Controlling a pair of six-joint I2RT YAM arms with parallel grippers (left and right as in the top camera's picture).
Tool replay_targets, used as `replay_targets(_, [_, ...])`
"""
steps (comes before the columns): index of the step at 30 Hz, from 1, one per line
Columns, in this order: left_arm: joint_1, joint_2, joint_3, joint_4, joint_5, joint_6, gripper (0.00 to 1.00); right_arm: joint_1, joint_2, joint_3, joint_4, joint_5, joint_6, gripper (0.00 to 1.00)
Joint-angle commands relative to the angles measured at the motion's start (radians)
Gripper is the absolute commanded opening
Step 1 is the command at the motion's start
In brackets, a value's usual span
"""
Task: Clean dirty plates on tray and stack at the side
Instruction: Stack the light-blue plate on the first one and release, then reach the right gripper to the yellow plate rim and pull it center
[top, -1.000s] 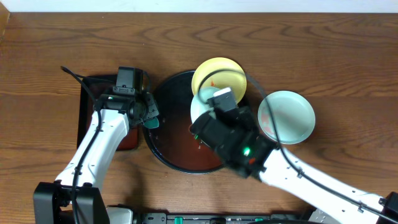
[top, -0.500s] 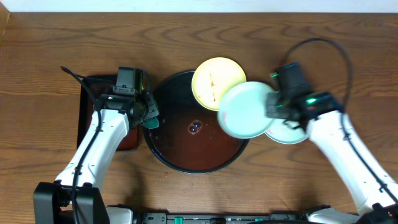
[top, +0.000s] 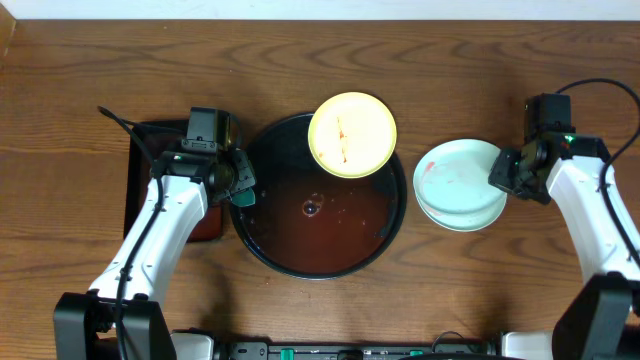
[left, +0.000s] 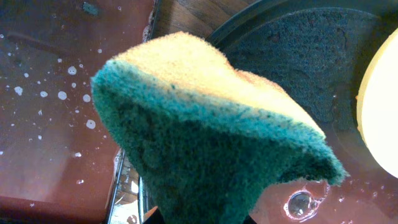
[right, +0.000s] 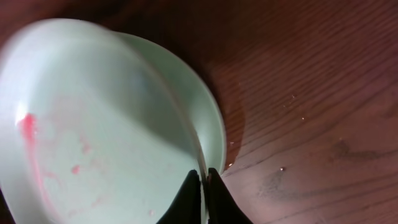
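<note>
The round black tray (top: 270, 245) holds reddish water and the pale yellow plate (top: 352, 134) on its far rim. One mint-blue plate lies on the wood to its right, with another held above it; the upper one has faint red streaks (right: 28, 127). My right gripper (top: 505, 178) is shut on the upper plate's right rim (right: 203, 177). My left gripper (top: 240, 188) is shut on a green and yellow sponge (left: 205, 137) over the tray's left rim.
A smaller rectangular black tray (top: 150, 185) with reddish water lies left of the round tray, under my left arm. Bare wood tabletop (top: 500, 80) surrounds everything.
My right arm carried a mint-blue plate from the tray rightward and is lowering it over the other mint-blue plate. My left arm has not moved.
</note>
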Motion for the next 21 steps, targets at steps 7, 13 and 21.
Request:
replay_targets(7, [0.003, 0.008, -0.008, 0.005, -0.017, 0.016, 0.08, 0.011, 0.021, 0.028, -0.012, -0.09, -0.114, 0.4])
replay_targets(13, [0.003, 0.008, -0.008, 0.006, -0.017, 0.017, 0.08, 0.018, 0.018, 0.098, 0.084, -0.444, -0.16, 0.49])
replay_targets(21, [0.003, 0.008, -0.008, 0.011, -0.017, 0.016, 0.08, 0.151, 0.086, 0.098, 0.333, -0.51, -0.159, 0.54])
